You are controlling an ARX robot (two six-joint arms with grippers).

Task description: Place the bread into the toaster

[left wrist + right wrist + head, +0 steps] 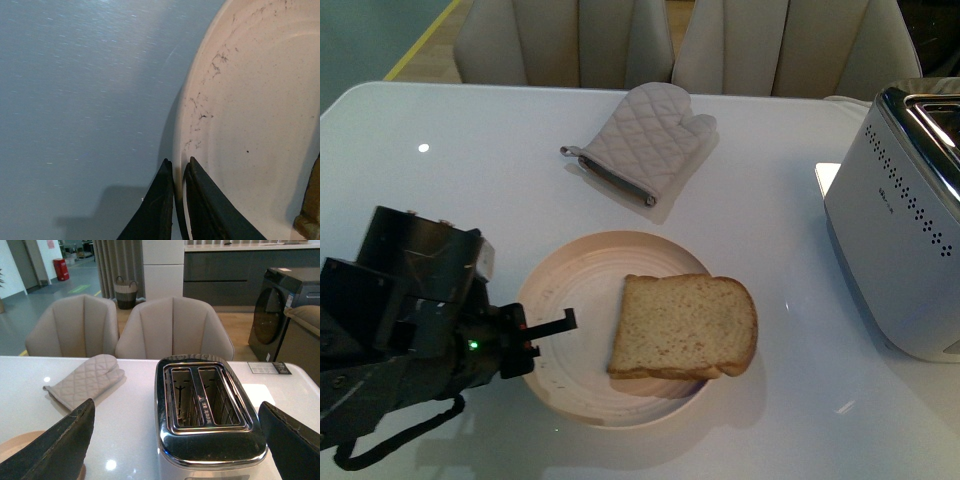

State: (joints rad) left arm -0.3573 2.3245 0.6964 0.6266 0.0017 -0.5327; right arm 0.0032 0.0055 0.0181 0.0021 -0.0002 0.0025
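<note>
The bread [684, 326] lies flat on the right part of the plate [570, 290], apart from the toaster [905, 240]. The left gripper [177, 172] is almost closed on the plate's left rim. The right gripper [176, 407] is spread wide and holds nothing.

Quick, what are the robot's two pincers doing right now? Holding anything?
Left pincer: closed, seemingly pinching the rim of the plate.
Right pincer: wide open, holding nothing.
</note>
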